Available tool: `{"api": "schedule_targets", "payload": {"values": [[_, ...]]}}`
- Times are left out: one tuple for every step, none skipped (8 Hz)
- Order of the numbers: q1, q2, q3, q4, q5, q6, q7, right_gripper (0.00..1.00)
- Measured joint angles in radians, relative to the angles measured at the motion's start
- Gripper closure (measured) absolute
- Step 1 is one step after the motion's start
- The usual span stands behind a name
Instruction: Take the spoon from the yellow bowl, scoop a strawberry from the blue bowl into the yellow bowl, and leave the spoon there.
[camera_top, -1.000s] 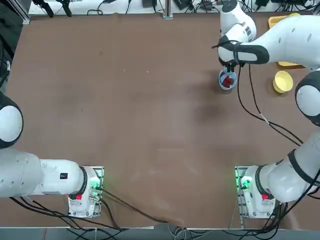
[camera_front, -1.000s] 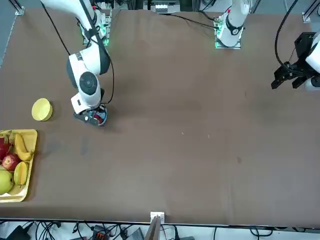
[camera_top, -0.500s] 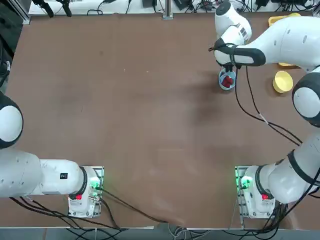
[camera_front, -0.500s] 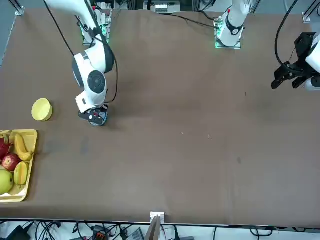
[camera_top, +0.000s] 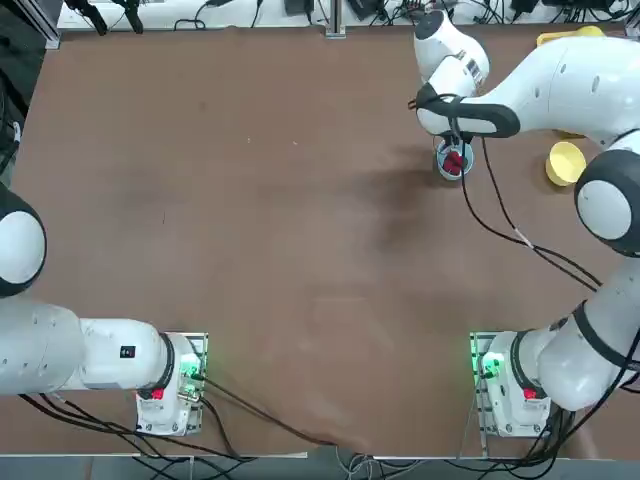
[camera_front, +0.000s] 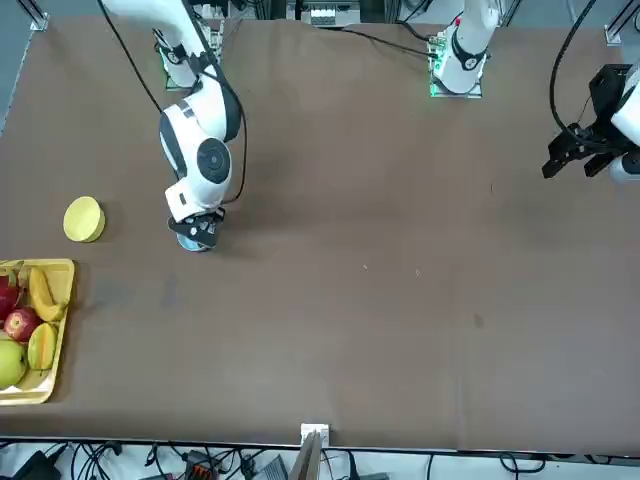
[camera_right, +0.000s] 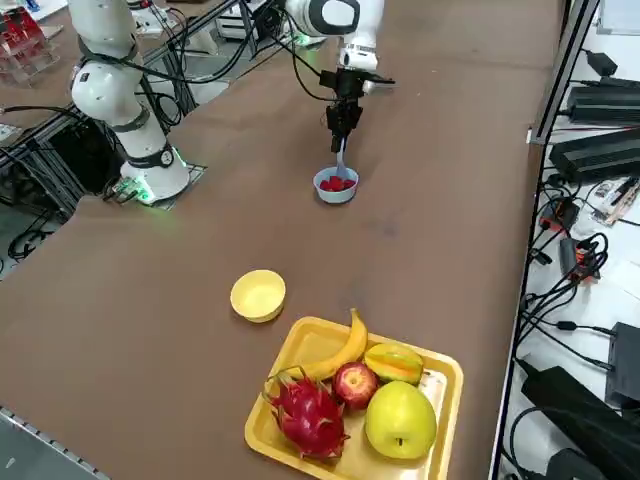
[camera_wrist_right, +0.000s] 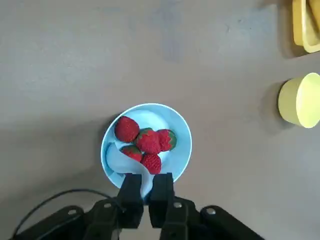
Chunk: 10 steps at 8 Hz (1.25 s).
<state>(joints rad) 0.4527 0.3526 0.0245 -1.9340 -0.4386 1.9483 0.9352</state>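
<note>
Centrally, the right gripper (camera_wrist_right: 148, 189) is closed on the handle of the spoon (camera_wrist_right: 128, 163), directly above the blue bowl (camera_wrist_right: 181, 156). The spoon's head lies inside that bowl, beside the strawberries (camera_wrist_right: 149, 141), of which five are visible; its handle rises steeply between the fingertips. Apart from the blue bowl, on the robot's right, stands the yellow bowl (camera_right: 258, 296), upright on the brown table (camera_right: 170, 330). Beyond the yellow bowl, the rectangular yellow tray (camera_right: 452, 386) bears a banana (camera_right: 345, 350), a cut yellow fruit (camera_right: 394, 363), a red apple (camera_right: 355, 385), a green apple (camera_right: 401, 420) and a dragon fruit (camera_right: 311, 417).
</note>
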Motion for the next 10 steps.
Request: {"api": "schedule_targets", "payload": {"values": [[0.015, 0.004, 0.000, 0.000, -0.018, -0.006, 0.026, 0.89], [0.030, 0.006, 0.000, 0.000, -0.033, -0.010, 0.045, 0.89], [0.041, 0.010, 0.000, 0.003, -0.039, -0.022, 0.052, 0.89], [0.050, 0.020, 0.000, 0.016, -0.040, -0.048, 0.053, 0.89], [0.064, 0.039, 0.000, 0.040, -0.040, -0.082, 0.055, 0.89], [0.078, 0.060, 0.000, 0.063, -0.042, -0.112, 0.062, 0.89], [0.088, 0.077, 0.000, 0.081, -0.046, -0.132, 0.070, 0.89], [0.094, 0.087, 0.000, 0.091, -0.056, -0.141, 0.073, 0.89], [0.101, 0.092, 0.000, 0.094, -0.065, -0.147, 0.074, 0.89], [0.111, 0.098, 0.000, 0.095, -0.083, -0.151, 0.086, 0.89]]}}
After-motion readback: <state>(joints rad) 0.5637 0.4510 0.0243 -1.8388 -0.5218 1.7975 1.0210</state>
